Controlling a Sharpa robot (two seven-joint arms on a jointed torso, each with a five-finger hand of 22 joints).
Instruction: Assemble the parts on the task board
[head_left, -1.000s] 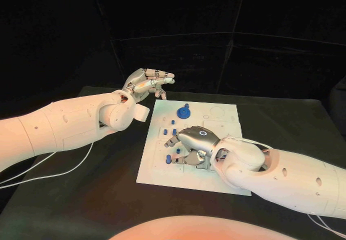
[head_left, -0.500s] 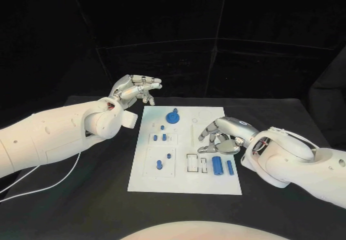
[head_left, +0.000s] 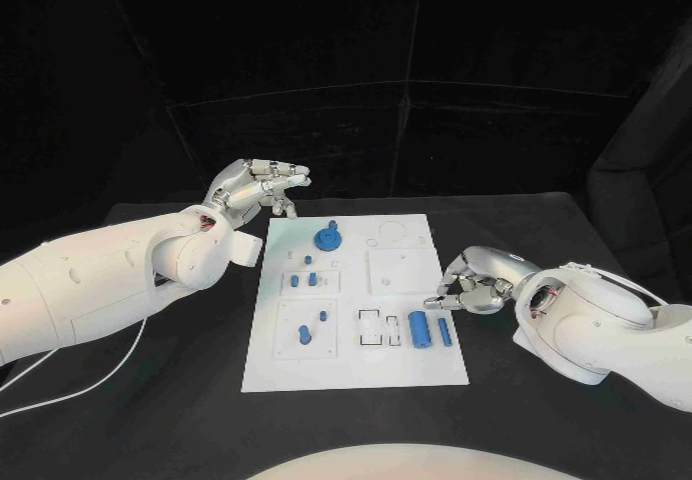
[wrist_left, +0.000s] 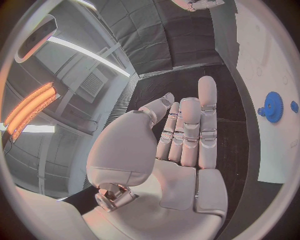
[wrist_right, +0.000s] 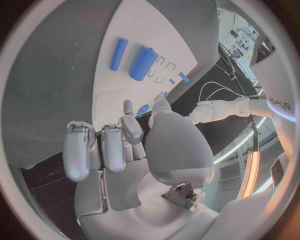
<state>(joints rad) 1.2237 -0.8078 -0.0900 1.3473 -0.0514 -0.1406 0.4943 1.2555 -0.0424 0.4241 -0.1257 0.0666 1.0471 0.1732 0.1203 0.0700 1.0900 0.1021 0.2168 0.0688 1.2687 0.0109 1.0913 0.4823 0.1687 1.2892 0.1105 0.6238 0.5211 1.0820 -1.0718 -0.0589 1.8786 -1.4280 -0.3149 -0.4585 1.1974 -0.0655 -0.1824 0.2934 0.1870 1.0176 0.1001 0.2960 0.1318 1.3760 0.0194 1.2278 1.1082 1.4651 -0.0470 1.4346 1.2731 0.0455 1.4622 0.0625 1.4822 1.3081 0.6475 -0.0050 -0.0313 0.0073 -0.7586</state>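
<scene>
Black bench, white rectangular task board (head_left: 281, 350): left hand (head_left: 263, 186) and right hand (head_left: 476, 282) flank it, fingers curled, holding nothing, seemingly poised to pick blue parts.

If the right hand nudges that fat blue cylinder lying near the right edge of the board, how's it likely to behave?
The fat blue cylinder lies on its side on the flat task board, so a sideways nudge would probably roll it, perhaps into the thin blue rod beside it. It looks like rigid, smooth plastic: likely stiff, light, possibly slippery. The right hand holds nothing.
</scene>
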